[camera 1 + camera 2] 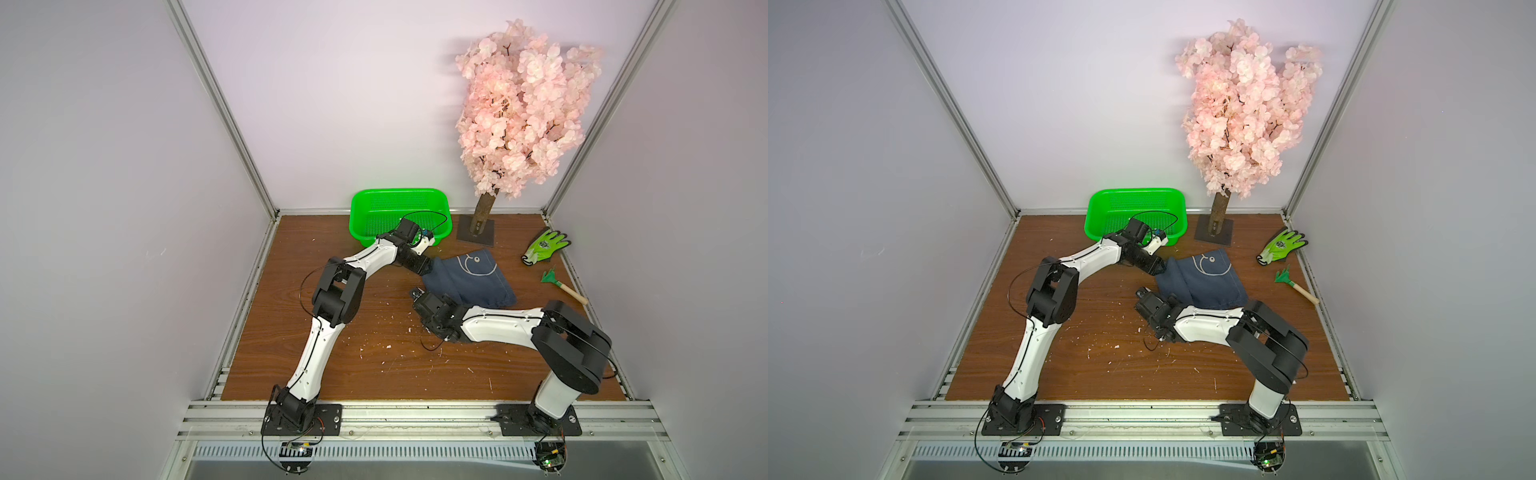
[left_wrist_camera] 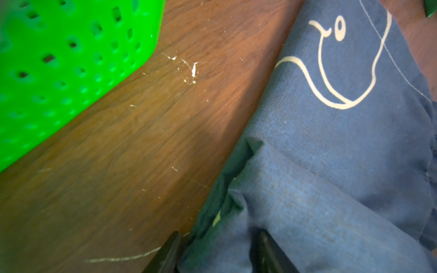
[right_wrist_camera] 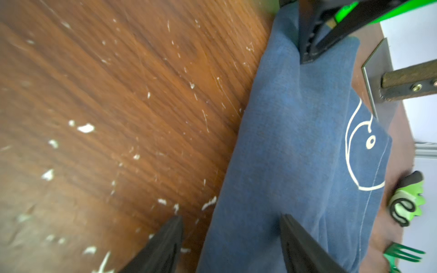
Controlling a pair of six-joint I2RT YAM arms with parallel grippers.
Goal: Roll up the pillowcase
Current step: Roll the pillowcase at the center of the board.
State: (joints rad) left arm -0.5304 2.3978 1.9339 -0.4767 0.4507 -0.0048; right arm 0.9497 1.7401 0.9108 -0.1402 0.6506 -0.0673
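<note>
Pillowcase (image 1: 469,280) bunched, fish print (image 1: 478,266) half hidden, corner inside left gripper (image 1: 429,268)

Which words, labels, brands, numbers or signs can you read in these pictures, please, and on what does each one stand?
No word or number can be read in any view.
Dark navy-blue cloth pillowcase: only a white line-drawn fish shows, no lettering.
Green-and-white work glove: a dark emblem on its back, too small and blurred to read.
</note>
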